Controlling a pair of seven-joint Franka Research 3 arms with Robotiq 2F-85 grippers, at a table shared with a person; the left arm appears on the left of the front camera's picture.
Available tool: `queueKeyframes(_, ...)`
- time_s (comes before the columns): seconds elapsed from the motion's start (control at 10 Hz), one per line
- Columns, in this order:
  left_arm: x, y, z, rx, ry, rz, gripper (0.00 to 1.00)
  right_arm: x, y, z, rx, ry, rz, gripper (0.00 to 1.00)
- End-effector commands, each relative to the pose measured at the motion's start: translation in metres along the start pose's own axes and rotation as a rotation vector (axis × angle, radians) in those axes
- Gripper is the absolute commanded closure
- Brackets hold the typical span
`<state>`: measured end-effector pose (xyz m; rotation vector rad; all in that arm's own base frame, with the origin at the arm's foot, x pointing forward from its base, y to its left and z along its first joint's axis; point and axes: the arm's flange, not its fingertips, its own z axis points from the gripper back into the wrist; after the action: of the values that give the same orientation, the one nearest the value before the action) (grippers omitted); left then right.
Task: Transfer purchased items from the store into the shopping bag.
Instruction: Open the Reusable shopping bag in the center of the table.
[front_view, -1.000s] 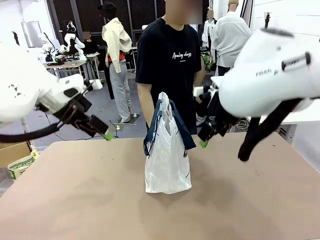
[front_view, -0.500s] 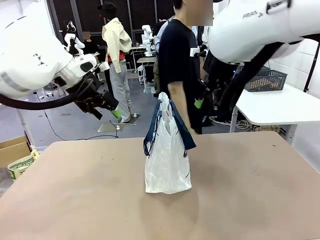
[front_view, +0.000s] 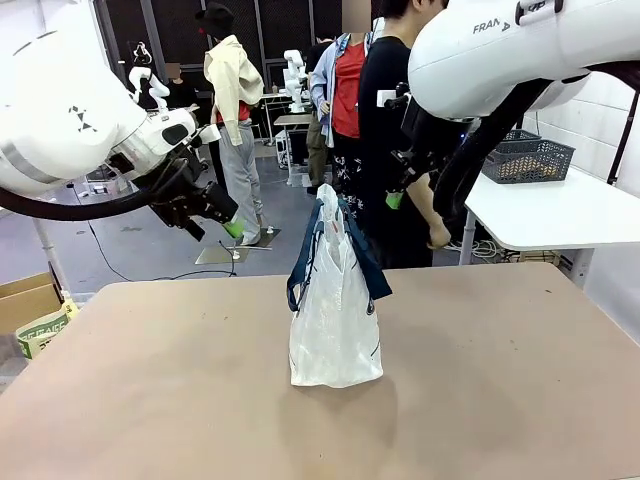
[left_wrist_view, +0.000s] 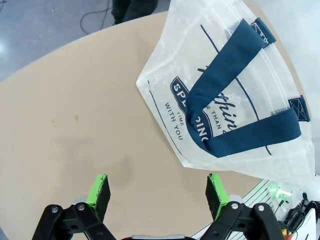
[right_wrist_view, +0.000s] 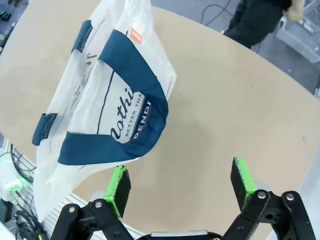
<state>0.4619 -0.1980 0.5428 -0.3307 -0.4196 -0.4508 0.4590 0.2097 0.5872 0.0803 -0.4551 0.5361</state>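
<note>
The shopping bag (front_view: 335, 310), translucent plastic with navy straps, stands upright at the middle of the brown table (front_view: 150, 390). My left gripper (front_view: 228, 224) hangs open in the air to its upper left. My right gripper (front_view: 396, 198) hangs open to its upper right. From above, the left wrist view has the bag (left_wrist_view: 235, 90) beyond my open left gripper (left_wrist_view: 157, 192). The right wrist view has the bag (right_wrist_view: 107, 95) beyond my open right gripper (right_wrist_view: 181, 184). The store, a dark grey slotted basket (front_view: 528, 158), rests on a white side table (front_view: 565, 212). The purchased items are out of view.
A person in black (front_view: 395, 150) stands at the far edge, turned toward the white side table, one hand (front_view: 437, 235) low. More people stand behind. A cardboard box (front_view: 30, 315) sits off the table's left edge.
Both arms have lifted from beside the bag to higher up. The person has turned from facing the bag toward the side table on the right.
</note>
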Motion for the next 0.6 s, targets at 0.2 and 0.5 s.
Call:
queueKeyframes(0.2,0.035,-0.034,0.023,-0.053,0.066,0.296,0.00,0.045,-0.002,0.000,0.004,0.053,-0.243,0.00)
queueKeyframes(0.5,0.059,-0.069,0.008,-0.074,0.144,0.401,0.00,0.084,-0.004,-0.020,-0.017,0.117,-0.419,0.00)
